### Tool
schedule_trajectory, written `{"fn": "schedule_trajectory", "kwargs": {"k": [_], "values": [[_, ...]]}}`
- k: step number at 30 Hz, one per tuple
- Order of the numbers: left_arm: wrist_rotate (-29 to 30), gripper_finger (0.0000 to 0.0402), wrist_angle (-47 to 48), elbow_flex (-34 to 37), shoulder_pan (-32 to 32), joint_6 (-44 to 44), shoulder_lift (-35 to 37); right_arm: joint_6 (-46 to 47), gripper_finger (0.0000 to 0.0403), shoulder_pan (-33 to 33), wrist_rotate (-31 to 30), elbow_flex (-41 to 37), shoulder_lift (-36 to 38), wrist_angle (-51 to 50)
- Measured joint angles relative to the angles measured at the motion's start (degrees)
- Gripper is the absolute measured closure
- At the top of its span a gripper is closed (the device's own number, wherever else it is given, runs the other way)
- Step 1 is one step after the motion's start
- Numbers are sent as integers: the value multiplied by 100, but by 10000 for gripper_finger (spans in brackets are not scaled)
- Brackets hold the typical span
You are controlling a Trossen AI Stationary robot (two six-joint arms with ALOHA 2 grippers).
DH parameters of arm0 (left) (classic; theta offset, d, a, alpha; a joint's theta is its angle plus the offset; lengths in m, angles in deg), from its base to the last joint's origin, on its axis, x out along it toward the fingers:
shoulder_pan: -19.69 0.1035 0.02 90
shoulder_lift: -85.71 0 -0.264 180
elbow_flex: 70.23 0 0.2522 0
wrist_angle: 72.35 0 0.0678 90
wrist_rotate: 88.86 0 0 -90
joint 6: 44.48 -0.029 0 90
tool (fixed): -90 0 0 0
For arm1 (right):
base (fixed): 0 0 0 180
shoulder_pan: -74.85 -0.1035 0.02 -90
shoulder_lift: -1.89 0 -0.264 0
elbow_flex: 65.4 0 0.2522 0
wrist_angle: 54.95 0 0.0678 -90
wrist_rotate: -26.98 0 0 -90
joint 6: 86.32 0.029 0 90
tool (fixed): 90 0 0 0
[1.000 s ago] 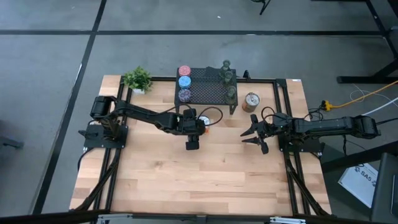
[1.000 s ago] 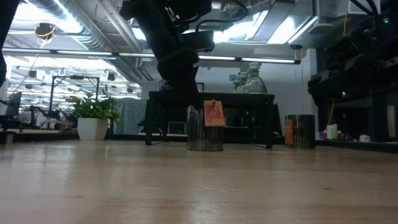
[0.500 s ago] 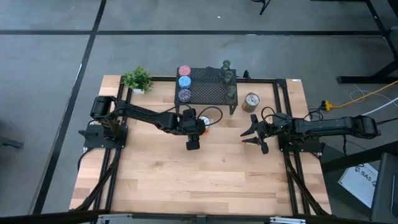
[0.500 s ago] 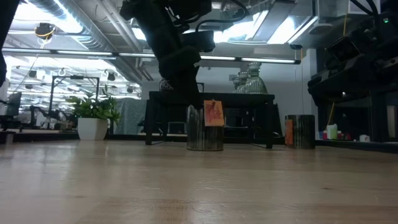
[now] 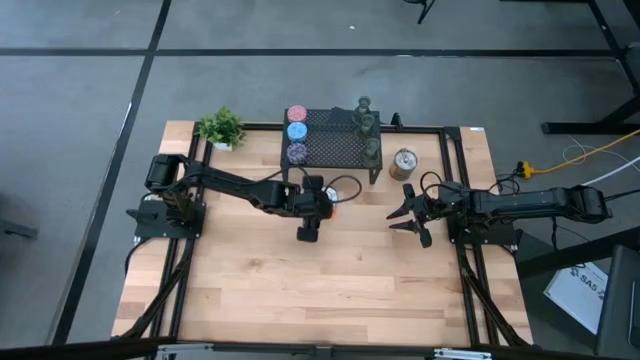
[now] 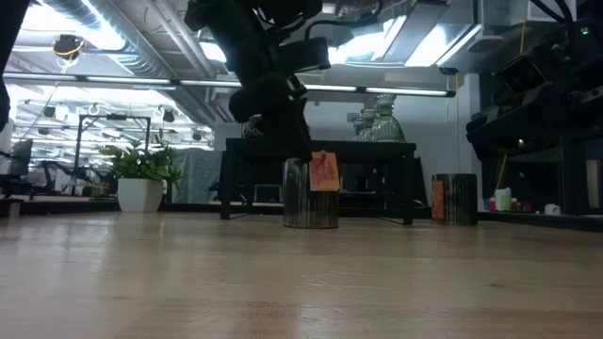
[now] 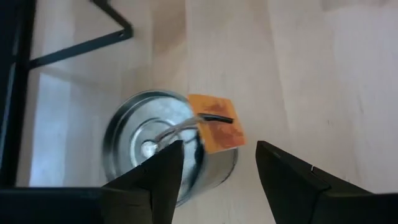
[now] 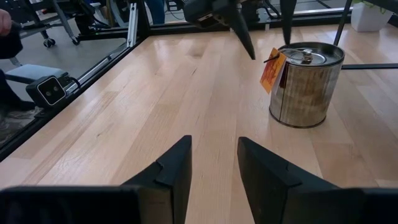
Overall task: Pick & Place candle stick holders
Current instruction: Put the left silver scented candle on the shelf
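Observation:
A silver-and-orange holder [image 7: 163, 149] stands upright on the table in front of the black mesh stand [image 5: 335, 147]; it also shows in the low view [image 6: 310, 193]. My left gripper [image 7: 217, 149] is open just above it, fingers pointing down, one over the holder's rim and one beyond its orange tag [image 7: 216, 122]. My right gripper [image 5: 405, 215] is open and empty at the table's right. A second silver-and-orange holder [image 5: 404, 162] stands right of the stand. Pink [image 5: 297, 114], blue [image 5: 297, 131] and purple [image 5: 297, 152] holders and clear glass ones [image 5: 369, 124] sit on the stand.
A small green potted plant [image 5: 221, 127] stands at the far left corner. A black frame rail [image 5: 452, 160] runs around the table's edges. Bare wooden tabletop [image 5: 320, 280] lies toward the near edge.
My left gripper has shifted and tipped slightly above the silver-and-orange holder, which has stayed where it was.

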State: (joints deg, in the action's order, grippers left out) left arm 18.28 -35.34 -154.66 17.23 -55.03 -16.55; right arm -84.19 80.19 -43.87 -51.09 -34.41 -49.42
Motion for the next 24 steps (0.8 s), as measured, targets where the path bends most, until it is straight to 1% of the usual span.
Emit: {"fn": "schedule_trajectory", "kwargs": {"k": [3, 7, 14, 19, 24], "values": [[-89, 217, 9, 0, -4, -153, 0, 1, 271, 0, -1, 0, 0, 0], [-216, 244, 14, 0, -4, -354, 0, 0, 271, -2, -1, 0, 1, 0], [-198, 288, 150, 0, 101, -157, 4, 1, 271, -1, -1, 0, 0, -1], [-183, 307, 328, 0, 179, -72, 7, 0, 271, -1, -1, 1, 0, 0], [-183, 314, 332, 0, 197, -74, 7, 0, 271, 0, -1, 1, -1, 0]]}}
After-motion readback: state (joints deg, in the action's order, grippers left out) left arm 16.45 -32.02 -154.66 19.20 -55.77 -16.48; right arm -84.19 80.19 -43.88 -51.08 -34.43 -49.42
